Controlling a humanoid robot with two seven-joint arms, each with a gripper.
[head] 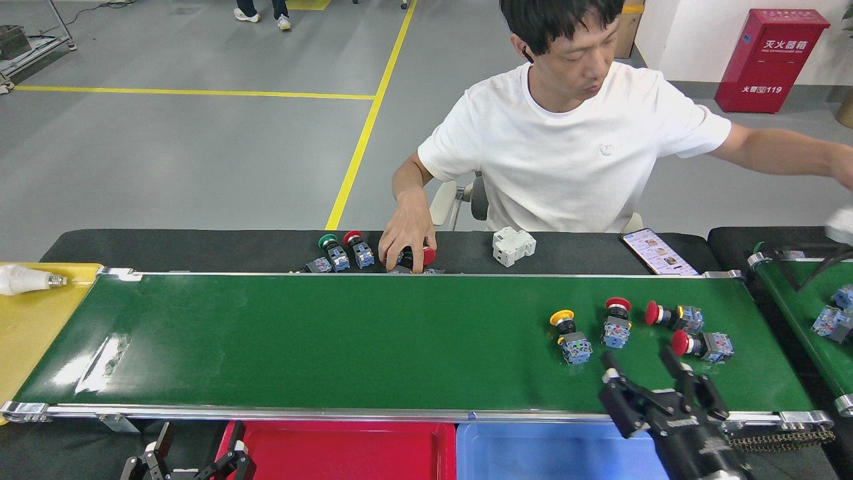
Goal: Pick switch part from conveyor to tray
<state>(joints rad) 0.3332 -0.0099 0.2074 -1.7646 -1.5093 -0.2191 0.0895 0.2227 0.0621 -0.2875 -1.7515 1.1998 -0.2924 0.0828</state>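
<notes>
Right hand [645,370] rises from the near right edge over the conveyor [333,340], fingers spread wide and empty, tips just short of the switch parts. Four of these lie on the belt's right end: a yellow-capped switch part [570,335], a red-capped one [616,323] beside it, and two more red ones [673,316] [703,345] on their sides. Left hand [190,463] sits low at the near left, cut off by the frame edge; it is wide open and empty. Red tray [340,450] and blue tray [553,453] lie below the near rail. Across the belt a person's hand [406,240] covers some of the spare switches on the black table [200,250].
</notes>
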